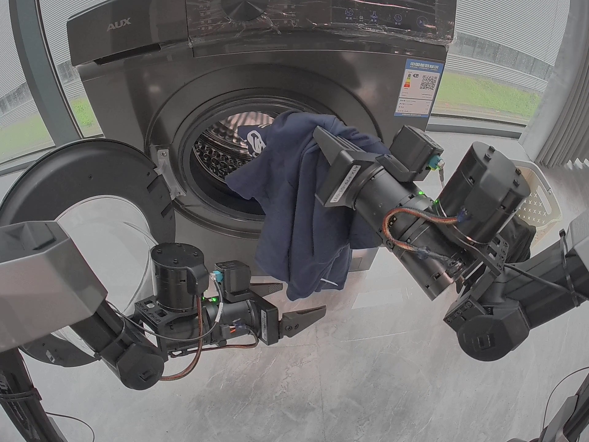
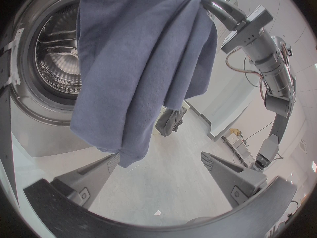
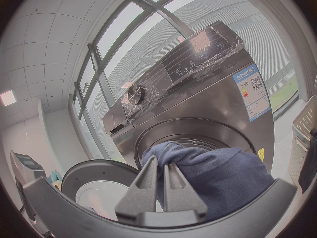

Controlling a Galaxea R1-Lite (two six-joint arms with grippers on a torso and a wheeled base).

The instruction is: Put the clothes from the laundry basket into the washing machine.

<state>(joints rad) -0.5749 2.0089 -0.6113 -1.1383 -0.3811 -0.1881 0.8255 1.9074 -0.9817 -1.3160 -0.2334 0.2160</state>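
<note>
- You've got a pale grey marble-look tiled floor (image 1: pixel 368 388), glossy, with faint joint lines.
- Behind, you see a big curved window wall (image 3: pixel 132 47) with grey frame posts (image 1: pixel 30 56), running from floor level up to the ceiling.
- Through the glass: a strip of green grass (image 1: pixel 491 93) and a pale ribbed building front (image 1: pixel 509 13). Daylight comes in.
- On your right, light grey vertical blinds (image 1: pixel 567 112) hang beside the window.
- The ceiling (image 3: pixel 43 33) is white square tiles with one lit square panel (image 3: pixel 7 97).
- A plain white wall (image 3: pixel 56 139) stands next to the window.
- Low furniture (image 2: pixel 236 142) sits far off across the room, too small to tell.
</note>
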